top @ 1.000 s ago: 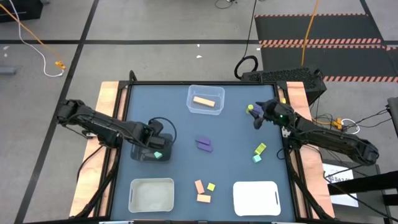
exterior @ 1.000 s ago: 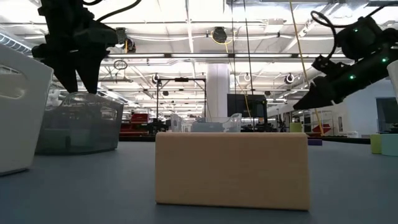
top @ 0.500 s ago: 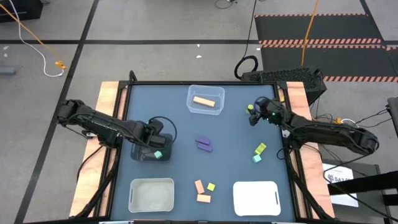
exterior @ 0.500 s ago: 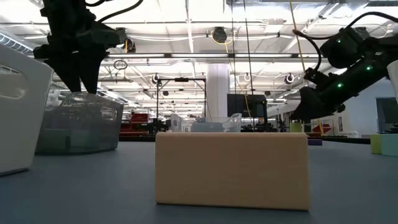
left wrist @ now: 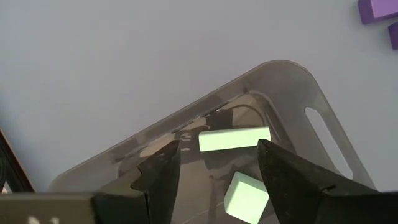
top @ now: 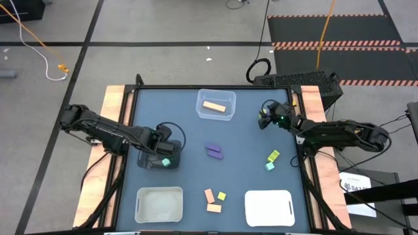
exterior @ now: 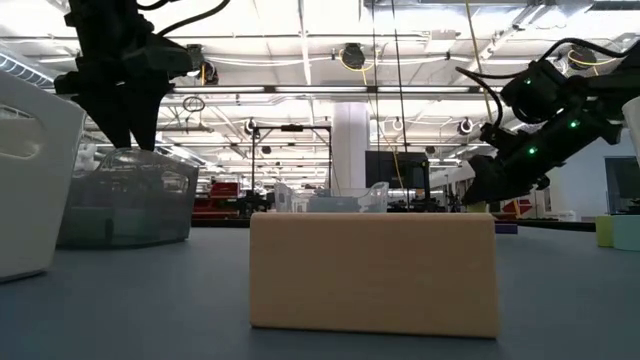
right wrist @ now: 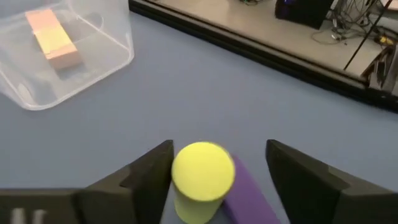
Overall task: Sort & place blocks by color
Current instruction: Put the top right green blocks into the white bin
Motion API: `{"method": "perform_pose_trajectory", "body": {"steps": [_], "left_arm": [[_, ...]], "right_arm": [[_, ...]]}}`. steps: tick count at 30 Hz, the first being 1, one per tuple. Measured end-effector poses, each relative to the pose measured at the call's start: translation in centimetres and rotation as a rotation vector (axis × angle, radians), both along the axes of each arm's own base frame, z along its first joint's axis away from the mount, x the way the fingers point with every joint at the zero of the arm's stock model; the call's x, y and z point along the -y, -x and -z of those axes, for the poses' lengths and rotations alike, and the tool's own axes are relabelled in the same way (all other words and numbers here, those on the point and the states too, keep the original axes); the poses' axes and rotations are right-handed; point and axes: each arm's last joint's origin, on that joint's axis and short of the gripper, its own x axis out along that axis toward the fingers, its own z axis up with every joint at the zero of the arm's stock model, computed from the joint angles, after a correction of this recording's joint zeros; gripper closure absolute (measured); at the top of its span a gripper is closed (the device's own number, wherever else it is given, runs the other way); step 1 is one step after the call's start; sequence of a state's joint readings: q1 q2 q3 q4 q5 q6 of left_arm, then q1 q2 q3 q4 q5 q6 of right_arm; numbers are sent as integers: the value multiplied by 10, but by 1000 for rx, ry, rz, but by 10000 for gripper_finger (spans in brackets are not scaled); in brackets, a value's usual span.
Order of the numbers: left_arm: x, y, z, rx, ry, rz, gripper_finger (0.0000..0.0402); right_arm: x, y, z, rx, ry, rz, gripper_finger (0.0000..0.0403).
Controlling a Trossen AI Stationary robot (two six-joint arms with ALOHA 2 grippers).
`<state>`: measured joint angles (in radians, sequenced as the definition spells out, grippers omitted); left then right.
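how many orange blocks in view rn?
3. One orange bar lies in the clear bin at the table's far edge. Two orange blocks sit near the front edge, between the two front bins. The arms may hide others.

Yellow cylinder [right wrist: 200,179]: lower end cut off between my right fingers.
Purple block [right wrist: 239,200]: mostly out of frame.
Dark bin [left wrist: 292,112]: near end cut off below my left fingers.
Teal blocks [left wrist: 235,139]: shade unclear through wall.
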<state>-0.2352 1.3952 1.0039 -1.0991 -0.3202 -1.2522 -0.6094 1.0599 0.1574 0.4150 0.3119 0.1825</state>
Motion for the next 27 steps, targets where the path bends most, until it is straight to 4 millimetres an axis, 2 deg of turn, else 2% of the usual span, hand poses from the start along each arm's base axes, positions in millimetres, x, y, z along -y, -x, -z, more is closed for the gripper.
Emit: {"method": "perform_pose_trajectory", "body": {"steps": [6, 10, 15, 18, 21, 24, 27], "left_arm": [[0, 0, 0, 0, 0, 0, 188], [0, 0, 0, 0, -2, 0, 188], [1, 0, 0, 1, -3, 2, 188], [0, -1, 0, 8, -20, 9, 188], [1, -5, -1, 52, -43, 42, 188], [2, -14, -3, 127, -66, 105, 188], [4, -26, -7, 223, -107, 199, 188]], "right_arm": [[0, -1, 3, 12, -33, 17, 295], [0, -4, 1, 65, -51, -43, 295], [1, -10, -13, 248, -31, -116, 295], [1, -16, -32, 427, 41, -216, 295], [-4, -20, -58, 659, 145, -392, 295], [-13, -19, -84, 889, 253, -560, 295], [-21, -16, -99, 1035, 314, -657, 295]]}}
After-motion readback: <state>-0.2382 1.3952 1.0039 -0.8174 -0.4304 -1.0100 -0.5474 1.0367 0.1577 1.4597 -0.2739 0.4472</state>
